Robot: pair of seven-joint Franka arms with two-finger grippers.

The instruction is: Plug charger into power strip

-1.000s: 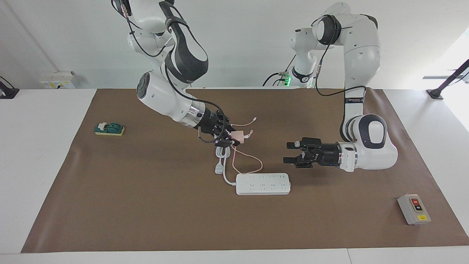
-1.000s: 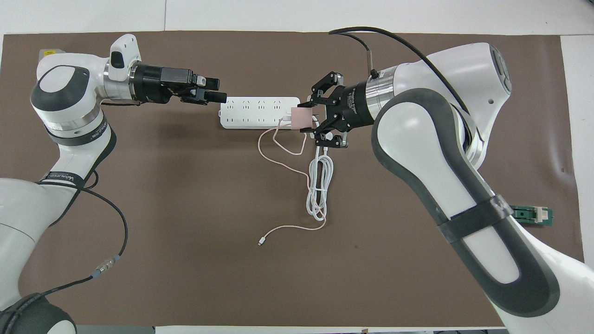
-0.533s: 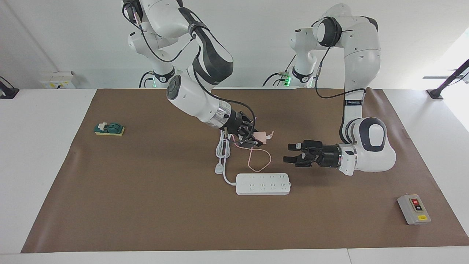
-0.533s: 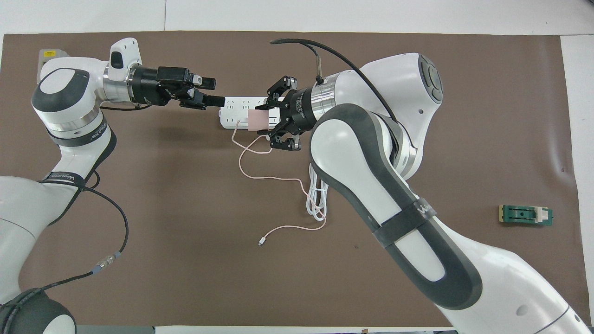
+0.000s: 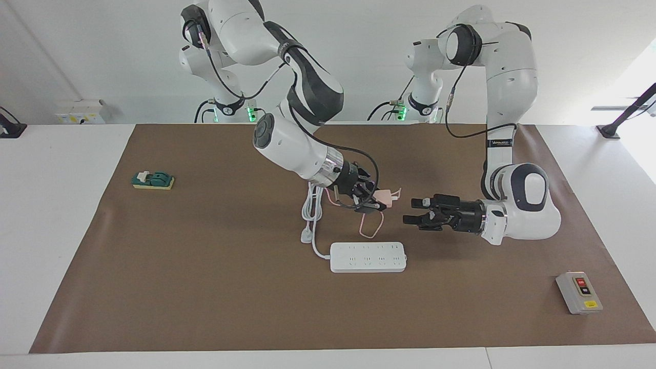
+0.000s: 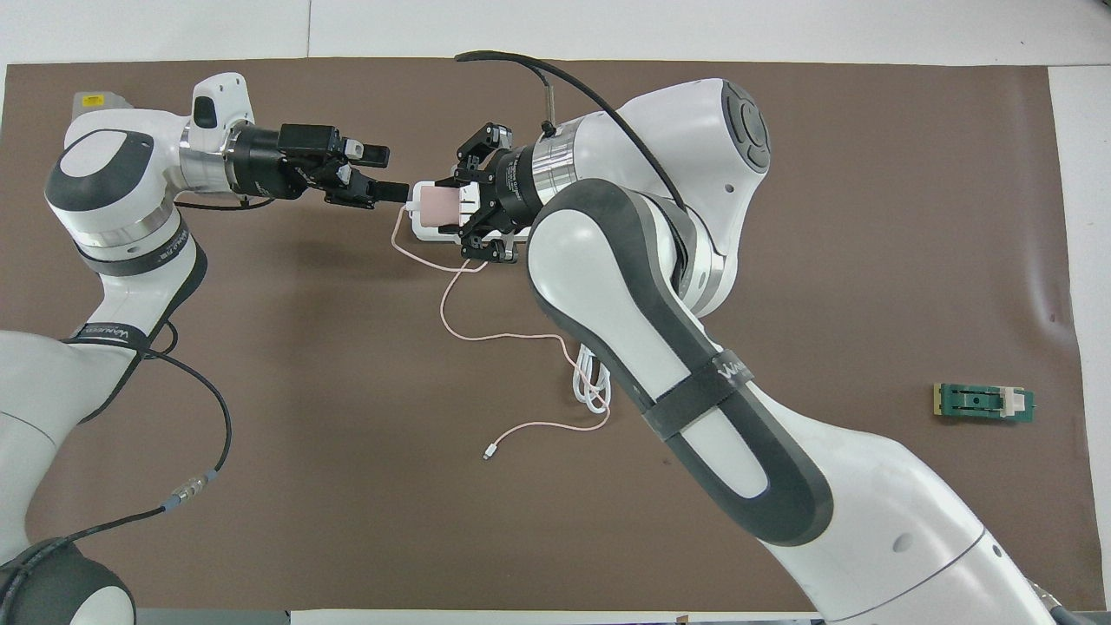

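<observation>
The pale-pink charger [image 5: 384, 198] [image 6: 438, 208] is up in the air, with my right gripper [image 5: 379, 201] [image 6: 453, 208] shut on it. Its cable end points toward my left gripper [image 5: 413, 211] [image 6: 382, 174], which hovers open a short gap away with nothing in it. The charger's thin pink cable [image 5: 372, 228] [image 6: 503, 335] hangs down and trails over the mat. The white power strip [image 5: 368, 257] lies flat on the mat, below both grippers. In the overhead view the right gripper covers it except for one end [image 6: 422, 231].
The strip's thick white cord [image 5: 310, 207] [image 6: 592, 389] lies coiled nearer the robots, ending in a white plug [image 5: 306, 237]. A grey box with red and black buttons [image 5: 579, 292] [image 6: 87, 101] sits toward the left arm's end. A green block [image 5: 152, 180] [image 6: 983, 403] sits toward the right arm's end.
My right arm has carried the charger across toward the left gripper, dragging the pink cable along. The left gripper has drawn back slightly and stayed open.
</observation>
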